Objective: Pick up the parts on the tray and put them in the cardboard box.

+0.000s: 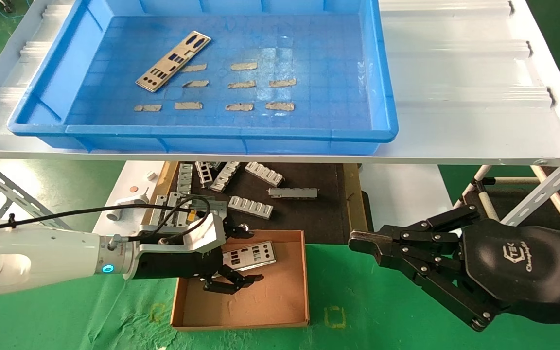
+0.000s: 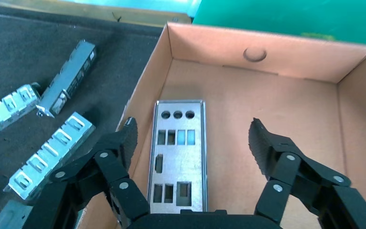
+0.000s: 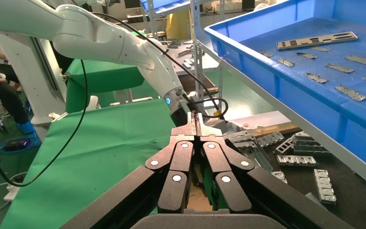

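Here the left gripper point(image 2: 190, 143) hangs low over the box point(image 1: 299, 277) with its fingers point(image 2: 124, 143) spread wide and nothing between them; one plate point(image 2: 178, 155) lies flat on the box floor right under it, close along the wall next to the black mat point(image 1: 309, 204). In my judgement this plate is delivered, so the risk now is in leaving. One finger stands just above the box wall, and if the arm pulls away sideways and not upward, it could catch the thin cardboard and drag or tip the box, which is light and sits loose on the green cloth point(image 1: 382, 316). The brackets point(image 1: 251, 206) on the mat are near the box, so a low swing could also knock them. A second plate point(image 1: 173, 61) is on the floor of the tray point(image 1: 202, 138), lying at an angle across the far left part, near the tape strips point(image 1: 260, 85). It is thin and flat against the floor, so I think the fingers may slide over it or push it around instead of getting under an edge, and the tray rim is in the way of a low approach. The right gripper point(image 1: 358, 241) is parked to the right of the box, pressed together, well apart from it; it should make no trouble if it keeps there.
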Motion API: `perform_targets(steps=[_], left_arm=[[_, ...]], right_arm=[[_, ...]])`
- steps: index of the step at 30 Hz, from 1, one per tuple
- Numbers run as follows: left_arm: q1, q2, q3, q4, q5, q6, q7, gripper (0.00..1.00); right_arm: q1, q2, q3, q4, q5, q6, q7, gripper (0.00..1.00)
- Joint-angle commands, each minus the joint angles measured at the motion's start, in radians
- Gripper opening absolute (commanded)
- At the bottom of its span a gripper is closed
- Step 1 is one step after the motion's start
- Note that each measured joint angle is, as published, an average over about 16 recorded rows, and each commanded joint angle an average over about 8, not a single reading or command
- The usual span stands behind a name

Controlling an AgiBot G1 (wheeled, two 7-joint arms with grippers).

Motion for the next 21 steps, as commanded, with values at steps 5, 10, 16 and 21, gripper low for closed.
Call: perform_targets(steps=[5,10,16,21], left_arm=[[-0.005,-0.014,-0.006,-0.001,-0.010,0.035,-0.001,1.00],[-0.007,-0.037,-0.021,-0.008,-0.037,0.089,-0.017,1.00],[-0.006,-0.066,-0.034,-0.028,-0.058,0.143,-0.057,1.00],[0.018,-0.094,-0.068,-0.090,-0.088,0.151,-0.104,1.00]], right_arm=[[0.000,0.000,0.000,0.000,0.000,0.000,0.000,0.00],[0.000,0.000,0.000,0.000,0.000,0.000,0.000,0.00],[0.000,0.000,0.000,0.000,0.000,0.000,0.000,0.00],[0.000,0.000,0.000,0.000,0.000,0.000,0.000,0.43]])
